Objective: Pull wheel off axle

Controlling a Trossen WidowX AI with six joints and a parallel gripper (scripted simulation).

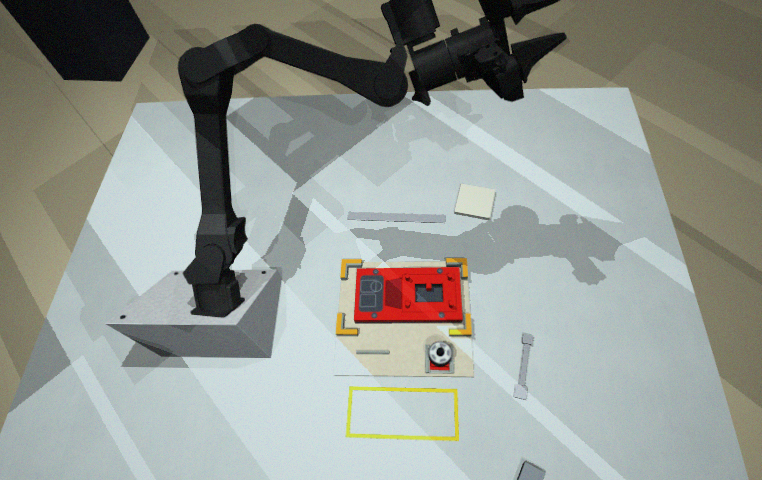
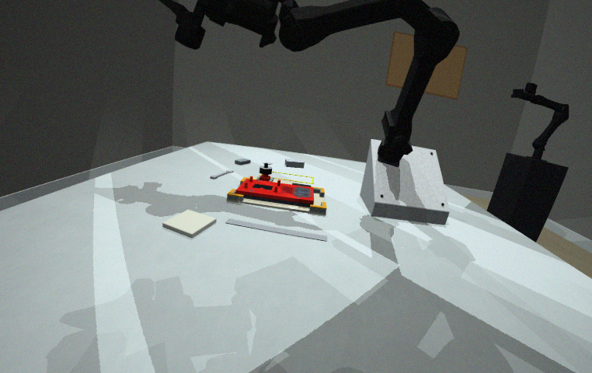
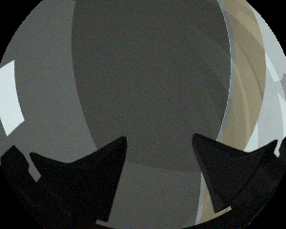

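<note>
Top view: the black gripper hangs high past the pale desk, jaws spread and holding nothing, well apart from the silver metal wheel seated on its upright axle beside the yellow-outlined rectangle.

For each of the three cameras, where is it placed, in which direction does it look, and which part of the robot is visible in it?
Top: high above the table, looking down; shows the whole black arm, its grey base block, the open gripper, the silver wheel on its axle and the yellow-outlined rectangle.
Exterior: beside the table, on the side opposite the yellow rectangle, looking low across it; shows arm and base.
Wrist: on the gripper, facing outward at a grey wall; shows only two black fingers.
Shared: top and exterior both show the red plate.
</note>
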